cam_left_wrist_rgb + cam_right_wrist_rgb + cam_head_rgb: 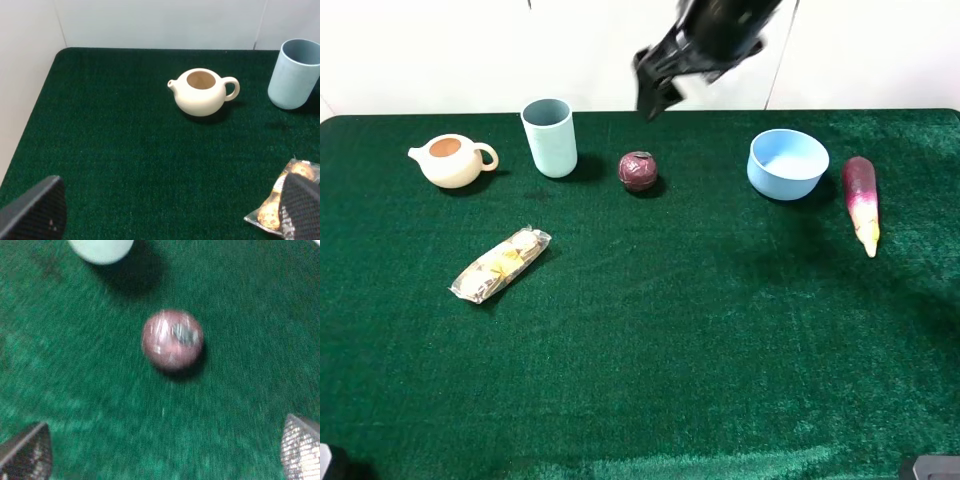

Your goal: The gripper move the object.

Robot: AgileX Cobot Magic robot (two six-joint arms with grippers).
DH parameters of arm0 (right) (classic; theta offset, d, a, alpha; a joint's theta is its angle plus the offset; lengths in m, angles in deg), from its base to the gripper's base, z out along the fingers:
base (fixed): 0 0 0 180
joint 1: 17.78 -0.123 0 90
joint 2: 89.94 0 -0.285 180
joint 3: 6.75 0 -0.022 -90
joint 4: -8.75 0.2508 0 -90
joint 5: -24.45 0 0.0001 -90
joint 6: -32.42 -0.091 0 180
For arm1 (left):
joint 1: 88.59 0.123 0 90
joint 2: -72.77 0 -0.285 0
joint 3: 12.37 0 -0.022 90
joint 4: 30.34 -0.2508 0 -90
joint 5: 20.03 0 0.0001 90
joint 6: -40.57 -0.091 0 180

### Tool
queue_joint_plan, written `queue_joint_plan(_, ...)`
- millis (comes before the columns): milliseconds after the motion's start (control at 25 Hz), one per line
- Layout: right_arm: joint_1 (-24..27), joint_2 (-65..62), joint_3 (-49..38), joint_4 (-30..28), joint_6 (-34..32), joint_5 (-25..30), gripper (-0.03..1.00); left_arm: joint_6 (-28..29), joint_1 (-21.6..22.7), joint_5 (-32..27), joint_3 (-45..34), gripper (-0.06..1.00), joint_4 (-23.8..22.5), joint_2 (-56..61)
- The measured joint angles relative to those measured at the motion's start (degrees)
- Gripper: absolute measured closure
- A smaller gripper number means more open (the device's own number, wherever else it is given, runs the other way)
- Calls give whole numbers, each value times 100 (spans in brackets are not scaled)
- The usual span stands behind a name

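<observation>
Right wrist view: my right tool (160, 460), fingers spread wide, nothing between them, above the maroon fruit (172, 339). Fruit sits alone on the green desk (650, 330), between the pale blue cup (550, 137) and blue bowl (787, 163). Left tool (170, 220) likewise spread, empty

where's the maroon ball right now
In the exterior high view the maroon ball sits on the green cloth near the far edge, about mid-table, just right of the pale blue cup and well left of the blue bowl.
</observation>
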Motion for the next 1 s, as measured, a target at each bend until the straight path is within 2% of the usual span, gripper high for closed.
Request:
queue_joint_plan(400,0,-2958,-1799,-574,-977,708,27,0,0,0,0,10,0,0)
queue_joint_plan(800,0,-6182,-4274,-616,-1097,765,27,0,0,0,0,10,0,0)
queue_joint_plan(1000,0,-7650,-5238,-609,-1097,771,27,0,0,0,0,10,0,0)
